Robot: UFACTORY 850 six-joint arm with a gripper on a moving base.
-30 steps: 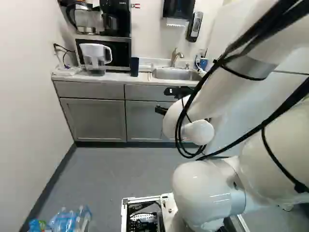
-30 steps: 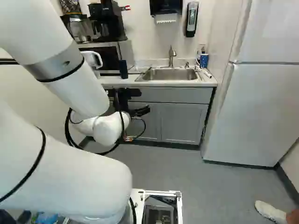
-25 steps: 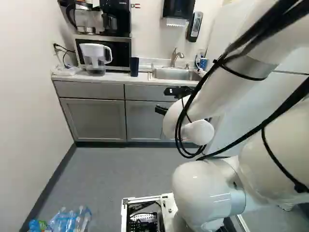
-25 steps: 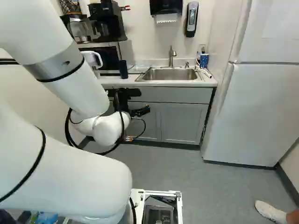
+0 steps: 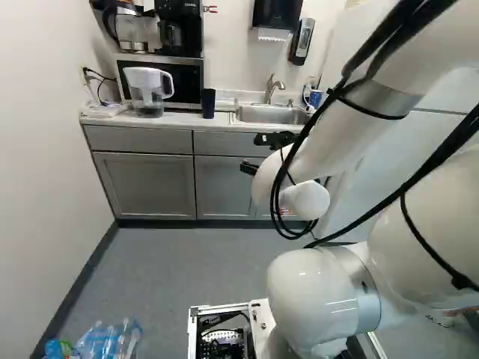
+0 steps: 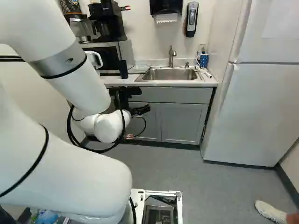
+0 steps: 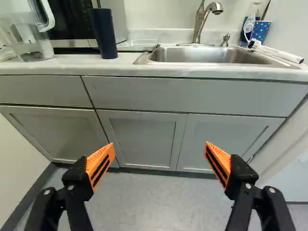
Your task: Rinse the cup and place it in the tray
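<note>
In the right base view my black gripper (image 6: 140, 111) hangs before the lower cabinets, below counter height. The wrist view shows the gripper (image 7: 160, 156) open, its orange-padded fingers wide apart with nothing between them. A tall dark blue cup (image 7: 103, 33) stands upright on the counter, ahead of the gripper, between microwave and sink; in the left base view the cup (image 5: 208, 103) is beside the pitcher. Partly behind it lies a flat, pale tray-like thing (image 7: 138, 43) at the sink's edge. The metal sink (image 7: 204, 55) has a faucet (image 7: 199, 21) behind it.
A clear pitcher (image 5: 147, 91) stands before the microwave (image 5: 187, 72). Beyond the sink's other side are a dotted blue cup (image 7: 261, 30) and a white brush (image 7: 276, 52). The fridge (image 6: 257, 107) rises beside the counter; bottles (image 5: 112, 340) lie near the base.
The arm has shifted slightly, its wrist joint a little up and to the left in the left base view. The base and the things on the counter stay put.
</note>
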